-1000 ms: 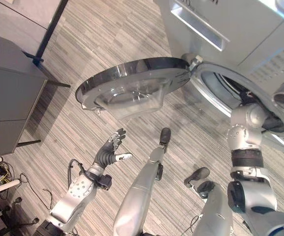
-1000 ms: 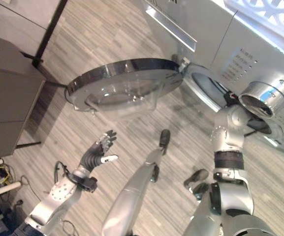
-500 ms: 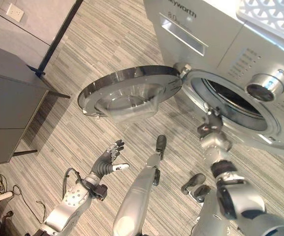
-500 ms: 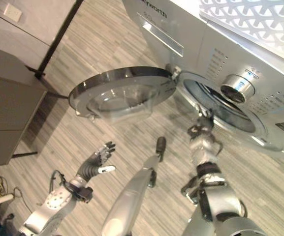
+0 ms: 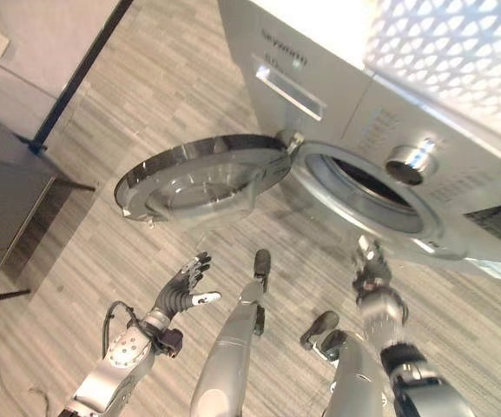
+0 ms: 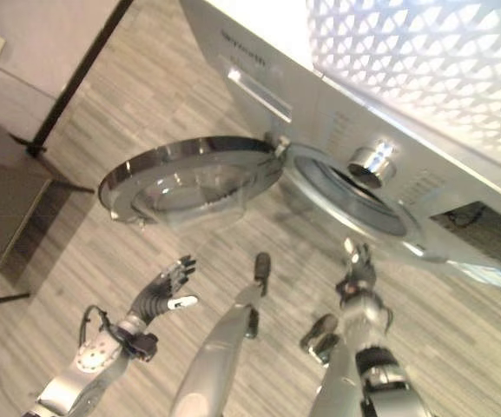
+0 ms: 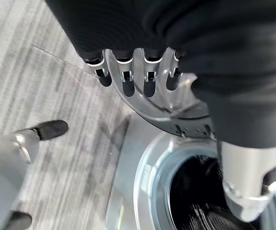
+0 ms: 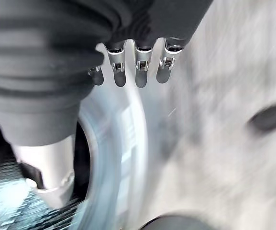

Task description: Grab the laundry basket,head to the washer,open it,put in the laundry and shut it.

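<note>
Left hand: left hand [image 5: 183, 290] hangs with straight, spread fingers, holding nothing, just below the door.
Right hand: right hand [image 5: 368, 265] hangs below the drum opening, fingers relaxed and straight, holding nothing.
Door: round glass door [image 5: 200, 177] swung wide open, above the left hand.
Washer: washer [image 5: 337, 104] stands beyond both hands; drum opening [image 5: 359, 193] dark.
Writing: small print above the drawer, not read off.
Basket: white lattice laundry basket [image 6: 424, 69] sits on top of the washer, beyond the right hand.

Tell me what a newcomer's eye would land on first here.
First the washer with its round door swung wide open, out over the striped floor, leaving the dark drum exposed. Next, the white lattice basket on top of the washer. Below, the left hand and right hand hang open, holding nothing.
</note>
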You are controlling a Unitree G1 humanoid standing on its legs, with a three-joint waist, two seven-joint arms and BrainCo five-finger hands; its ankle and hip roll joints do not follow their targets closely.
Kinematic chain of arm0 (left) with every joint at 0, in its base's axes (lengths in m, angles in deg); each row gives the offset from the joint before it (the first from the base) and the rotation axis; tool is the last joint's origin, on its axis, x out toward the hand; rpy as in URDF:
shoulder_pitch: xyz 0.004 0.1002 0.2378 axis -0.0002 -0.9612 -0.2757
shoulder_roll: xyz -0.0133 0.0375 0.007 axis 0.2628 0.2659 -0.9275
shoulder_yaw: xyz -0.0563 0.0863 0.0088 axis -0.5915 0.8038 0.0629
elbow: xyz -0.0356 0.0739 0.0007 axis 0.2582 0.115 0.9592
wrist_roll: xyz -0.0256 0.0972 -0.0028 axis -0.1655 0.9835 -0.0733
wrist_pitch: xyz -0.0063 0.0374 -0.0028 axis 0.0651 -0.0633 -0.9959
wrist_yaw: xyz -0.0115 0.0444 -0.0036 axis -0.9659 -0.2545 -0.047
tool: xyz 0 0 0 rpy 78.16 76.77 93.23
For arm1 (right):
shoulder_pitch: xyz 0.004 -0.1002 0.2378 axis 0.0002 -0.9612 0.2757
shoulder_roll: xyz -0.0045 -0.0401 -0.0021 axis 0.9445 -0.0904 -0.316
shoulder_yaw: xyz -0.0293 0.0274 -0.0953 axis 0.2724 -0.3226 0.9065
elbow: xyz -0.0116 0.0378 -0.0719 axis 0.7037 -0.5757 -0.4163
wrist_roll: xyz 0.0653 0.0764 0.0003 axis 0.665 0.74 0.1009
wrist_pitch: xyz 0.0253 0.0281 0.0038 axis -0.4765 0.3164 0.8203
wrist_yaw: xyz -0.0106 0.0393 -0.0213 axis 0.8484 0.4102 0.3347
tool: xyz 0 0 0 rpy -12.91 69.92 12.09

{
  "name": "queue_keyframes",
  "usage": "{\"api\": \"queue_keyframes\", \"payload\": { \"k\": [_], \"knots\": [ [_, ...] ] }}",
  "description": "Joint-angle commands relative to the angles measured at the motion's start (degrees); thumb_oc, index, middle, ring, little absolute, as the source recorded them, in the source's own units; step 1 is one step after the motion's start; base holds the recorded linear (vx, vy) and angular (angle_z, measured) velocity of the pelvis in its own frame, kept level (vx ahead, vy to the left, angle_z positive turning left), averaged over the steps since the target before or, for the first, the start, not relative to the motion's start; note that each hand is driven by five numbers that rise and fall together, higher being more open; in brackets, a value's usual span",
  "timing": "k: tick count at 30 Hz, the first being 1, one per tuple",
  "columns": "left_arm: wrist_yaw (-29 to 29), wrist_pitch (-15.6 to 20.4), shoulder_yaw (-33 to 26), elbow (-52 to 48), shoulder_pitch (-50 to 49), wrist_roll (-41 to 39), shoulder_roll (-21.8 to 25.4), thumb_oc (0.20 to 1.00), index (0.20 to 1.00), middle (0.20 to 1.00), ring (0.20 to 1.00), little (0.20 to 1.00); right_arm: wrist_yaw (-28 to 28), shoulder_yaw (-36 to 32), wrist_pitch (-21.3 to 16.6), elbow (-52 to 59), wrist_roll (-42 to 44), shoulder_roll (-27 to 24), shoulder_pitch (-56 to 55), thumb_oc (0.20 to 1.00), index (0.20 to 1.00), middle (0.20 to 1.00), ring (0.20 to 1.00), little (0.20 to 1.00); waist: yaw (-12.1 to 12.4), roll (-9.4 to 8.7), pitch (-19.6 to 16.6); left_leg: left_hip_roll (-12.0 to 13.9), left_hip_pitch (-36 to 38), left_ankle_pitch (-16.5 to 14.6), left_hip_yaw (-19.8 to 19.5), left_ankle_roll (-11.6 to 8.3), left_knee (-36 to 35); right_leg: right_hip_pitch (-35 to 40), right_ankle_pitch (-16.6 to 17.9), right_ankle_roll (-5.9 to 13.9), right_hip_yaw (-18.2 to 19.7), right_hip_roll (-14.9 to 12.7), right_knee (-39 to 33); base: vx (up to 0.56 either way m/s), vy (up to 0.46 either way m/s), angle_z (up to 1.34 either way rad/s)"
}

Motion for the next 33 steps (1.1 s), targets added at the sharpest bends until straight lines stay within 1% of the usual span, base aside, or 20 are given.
{"api": "queue_keyframes", "payload": {
  "k": [1, 3, 6, 7, 9, 10, 11, 12, 13, 14, 15, 17, 19, 20, 23, 26, 27, 29, 30, 33],
  "knots": [
    [-0.36, 0.13, -0.79, 3.39, -3.14, 6.34, -1.74, 1.0, 1.0, 1.0, 1.0, 1.0, 2.17, -0.17, 4.4, -4.0, -8.99, -0.23, -2.85, 1.0, 1.0, 1.0, 1.0, 1.0, -0.22, -1.37, -2.89, -0.61, 5.67, -8.5, 4.28, -0.66, 3.11, 7.59, 5.25, 1.16, 2.85, 3.66, -9.98, 0.21, 0.102, -0.18],
    [-0.07, -0.31, -1.06, 9.08, -3.07, 9.74, -3.42, 1.0, 1.0, 1.0, 1.0, 1.0, 2.51, -0.69, 6.33, -7.64, -12.6, -0.62, -5.02, 1.0, 1.0, 1.0, 1.0, 1.0, -1.28, -2.0, -3.61, -0.81, 11.48, -9.98, 4.78, -0.18, 3.15, 12.99, 6.35, 1.94, 3.92, 4.0, -12.25, 0.21, 0.119, -0.27],
    [-0.76, -1.1, -0.76, 19.69, -1.48, 13.87, -7.14, 1.0, 1.0, 1.0, 1.0, 1.0, 3.36, -2.66, 8.28, -11.21, -12.68, 0.01, -7.13, 1.0, 1.0, 1.0, 1.0, 1.0, -2.64, -2.38, -5.0, -1.19, 19.73, -11.34, 5.83, 0.34, 0.89, 19.4, 8.44, 3.91, 4.61, 3.4, -14.96, 0.16, 0.103, -0.29],
    [-0.8, -0.94, -0.66, 19.96, -1.37, 13.96, -7.28, 1.0, 1.0, 1.0, 1.0, 1.0, 3.39, -2.67, 8.28, -11.21, -12.68, -0.06, -7.18, 1.0, 1.0, 1.0, 1.0, 1.0, -2.6, -2.32, -4.77, -1.25, 20.2, -11.29, 5.89, 0.37, 0.61, 19.77, 8.55, 4.01, 4.64, 3.39, -15.12, 0.13, 0.093, -0.4],
    [-1.55, -1.23, -0.52, 28.22, -0.19, 15.99, -10.39, 1.0, 1.0, 1.0, 1.0, 1.0, 3.18, -4.56, 8.48, -13.26, -11.82, 0.2, -7.91, 1.0, 1.0, 1.0, 1.0, 1.0, -3.79, -2.29, -6.29, -1.81, 25.87, -11.65, 6.72, 0.82, -2.46, 22.88, 11.91, 6.2, 4.97, 2.47, -14.87, 0.18, 0.151, -0.42],
    [-3.49, -1.42, -0.47, 38.51, 1.52, 20.11, -13.29, 1.0, 1.0, 1.0, 1.0, 1.0, 1.56, -6.45, 7.56, -12.37, -11.99, 0.53, -9.22, 1.0, 1.0, 1.0, 1.0, 1.0, -6.01, -2.19, -7.25, -2.84, 30.76, -11.77, 7.56, 2.04, -5.42, 23.66, 16.93, 8.82, 6.97, 0.98, -11.25, 0.13, 0.194, -0.29],
    [-4.16, -1.54, -0.82, 43.48, 2.58, 20.95, -14.77, 1.0, 1.0, 1.0, 1.0, 1.0, 0.81, -7.41, 7.05, -10.94, -12.16, 1.03, -9.7, 1.0, 1.0, 1.0, 1.0, 1.0, -7.25, -1.67, -7.55, -2.43, 31.85, -10.51, 8.46, 2.74, -6.34, 23.11, 19.08, 8.3, 7.89, 1.25, -9.23, 0.08, 0.174, -0.23],
    [-5.33, -1.55, -1.13, 48.17, 3.7, 22.07, -16.03, 1.0, 1.0, 1.0, 1.0, 1.0, 0.27, -8.31, 6.44, -9.59, -11.07, 1.66, -10.11, 1.0, 1.0, 1.0, 1.0, 1.0, -8.34, -1.44, -7.68, -2.49, 33.36, -10.36, 8.6, 3.05, -7.09, 22.9, 19.94, 8.58, 9.99, 1.8, -7.32, 0.0, 0.072, -0.08],
    [-5.36, -1.43, -1.12, 48.35, 3.81, 22.09, -16.11, 1.0, 1.0, 1.0, 1.0, 1.0, 0.24, -8.32, 6.46, -9.54, -11.07, 1.63, -10.11, 1.0, 1.0, 1.0, 1.0, 1.0, -8.27, -1.45, -7.56, -2.54, 33.52, -10.34, 8.69, 3.07, -7.18, 22.93, 19.91, 8.61, 10.1, 1.76, -7.24, 0.1, 0.052, -0.15],
    [-7.01, -1.49, -2.36, 55.86, 5.42, 23.29, -18.53, 1.0, 1.0, 1.0, 1.0, 1.0, -1.51, -10.27, 4.26, -6.13, -9.11, 2.6, -11.05, 1.0, 1.0, 1.0, 1.0, 1.0, -10.01, -1.06, -8.69, -2.38, 36.38, -10.64, 9.28, 3.1, -8.54, 23.23, 19.1, 8.28, 14.0, 2.92, -6.86, 0.12, 0.032, -0.22],
    [-7.83, -1.54, -2.96, 59.31, 6.2, 23.29, -19.54, 1.0, 1.0, 1.0, 1.0, 1.0, -2.56, -11.33, 2.87, -3.11, -8.25, 2.8, -11.88, 1.0, 1.0, 1.0, 1.0, 1.0, -10.74, -1.01, -9.29, -2.32, 37.46, -10.81, 9.46, 2.96, -9.19, 23.04, 18.41, 7.75, 15.65, 3.38, -7.95, 0.12, 0.029, -0.27],
    [-8.32, -1.54, -3.76, 61.71, 6.99, 22.76, -20.37, 1.0, 1.0, 1.0, 1.0, 1.0, -3.29, -12.57, 1.89, -1.13, -7.33, 2.87, -12.4, 1.0, 1.0, 1.0, 1.0, 1.0, -11.21, -0.85, -9.95, -2.08, 37.84, -10.92, 9.57, 2.78, -9.36, 22.68, 18.47, 7.43, 16.88, 3.8, -10.04, 0.05, -0.02, -0.16],
    [-9.1, -1.51, -5.61, 66.26, 7.91, 22.69, -21.52, 1.0, 1.0, 1.0, 1.0, 1.0, -5.23, -15.38, -0.64, 2.51, -5.26, 3.16, -12.67, 1.0, 1.0, 1.0, 1.0, 1.0, -12.08, -0.89, -11.24, -1.82, 39.23, -12.23, 10.24, 2.32, -9.55, 22.79, 19.8, 7.64, 18.02, 2.42, -16.78, 0.1, -0.08, -0.21],
    [-9.45, -1.55, -6.16, 68.15, 8.32, 23.05, -22.37, 1.0, 1.0, 1.0, 1.0, 1.0, -6.62, -17.75, -2.03, 4.3, -4.28, 3.33, -13.05, 1.0, 1.0, 1.0, 1.0, 1.0, -12.79, -1.07, -12.3, -2.18, 40.36, -13.29, 9.81, 2.1, -9.59, 22.05, 22.6, 8.18, 18.79, 0.45, -22.18, 0.14, -0.104, -0.33],
    [-9.93, -1.55, -6.77, 69.87, 9.34, 22.99, -23.29, 1.0, 1.0, 1.0, 1.0, 1.0, -10.62, -21.87, -4.4, 4.65, -2.79, 2.37, -12.07, 1.0, 1.0, 1.0, 1.0, 1.0, -14.35, -1.93, -12.68, -3.22, 43.92, -15.22, 8.58, 2.21, -9.3, 22.03, 29.22, 10.13, 21.9, -1.42, -27.1, 0.12, -0.067, -0.17],
    [-10.29, -1.53, -6.72, 70.04, 9.78, 23.31, -23.3, 1.0, 1.0, 1.0, 1.0, 1.0, -11.8, -22.88, -4.77, 5.62, -3.42, 2.0, -12.18, 1.0, 1.0, 1.0, 1.0, 1.0, -14.43, -2.39, -12.81, -3.91, 44.84, -15.83, 8.25, 2.37, -9.33, 24.15, 29.45, 10.56, 21.42, -1.66, -28.73, 0.06, -0.025, 0.47],
    [-10.69, -1.55, -7.44, 70.61, 9.72, 23.86, -23.38, 1.0, 1.0, 1.0, 1.0, 1.0, -13.65, -25.61, -6.23, 7.21, -3.78, 1.38, -12.43, 1.0, 1.0, 1.0, 1.0, 1.0, -14.53, -3.02, -14.17, -4.47, 45.7, -16.2, 7.9, 2.38, -9.97, 25.59, 31.2, 11.41, 21.78, -1.78, -28.98, 0.09, -0.052, 0.59],
    [-10.59, -1.72, -7.69, 70.71, 9.56, 23.68, -23.51, 1.0, 1.0, 1.0, 1.0, 1.0, -15.31, -26.96, -7.22, 9.54, -4.58, 1.15, -12.6, 1.0, 1.0, 1.0, 1.0, 1.0, -14.51, -3.09, -14.78, -4.58, 46.01, -16.09, 7.69, 2.36, -10.52, 25.82, 31.65, 11.7, 21.79, -1.58, -29.15, 0.08, -0.053, 0.27],
    [-10.65, -1.82, -8.68, 70.79, 9.08, 23.52, -23.93, 1.0, 1.0, 1.0, 1.0, 1.0, -18.31, -29.65, -9.32, 15.35, -6.93, 1.47, -13.09, 1.0, 1.0, 1.0, 1.0, 1.0, -14.33, -2.96, -15.75, -4.47, 46.46, -15.96, 7.93, 2.19, -11.48, 26.55, 32.09, 12.03, 20.63, -1.55, -30.14, 0.04, -0.059, -0.02],
    [-10.58, -1.85, -9.59, 70.77, 8.47, 23.97, -24.41, 1.0, 1.0, 1.0, 1.0, 1.0, -21.91, -32.61, -12.16, 24.88, -11.41, 1.2, -12.68, 1.0, 1.0, 1.0, 1.0, 1.0, -13.89, -2.89, -16.97, -4.11, 46.79, -15.68, 8.47, 1.99, -12.72, 27.35, 31.85, 12.15, 18.68, -1.58, -32.1, 0.02, -0.055, -0.06]
  ]
}}
